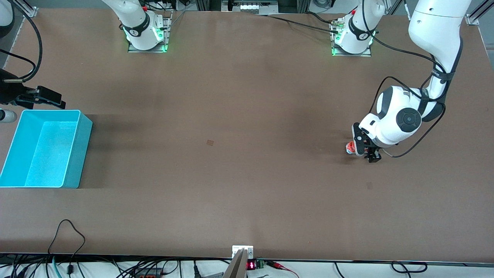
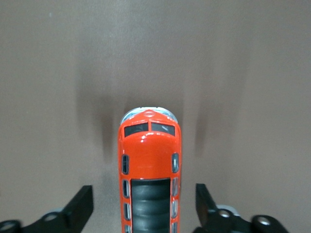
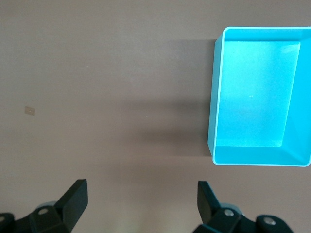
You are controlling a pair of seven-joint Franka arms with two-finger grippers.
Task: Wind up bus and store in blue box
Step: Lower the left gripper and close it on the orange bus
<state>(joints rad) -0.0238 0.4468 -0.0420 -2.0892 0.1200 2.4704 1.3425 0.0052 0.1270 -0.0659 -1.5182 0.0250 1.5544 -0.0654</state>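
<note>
The left gripper [image 2: 143, 208], at the right of the front view, is low over the table with its jaws apart, one finger either side of the bus [image 2: 148, 165], gaps visible, not yet clamped. The orange-red toy bus [image 1: 350, 148] stands on the table at the left arm's end. It looks light, rigid and glossy, so likely slippery; its flat sides are the best hold. The right gripper [image 3: 141, 206] waits, released, near the blue box [image 1: 84, 127] at the frame's left edge.

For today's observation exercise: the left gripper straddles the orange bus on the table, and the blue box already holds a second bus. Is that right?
Not quite. The blue box holds nothing, as the right wrist view shows. The left gripper does straddle the bus on the table.
</note>
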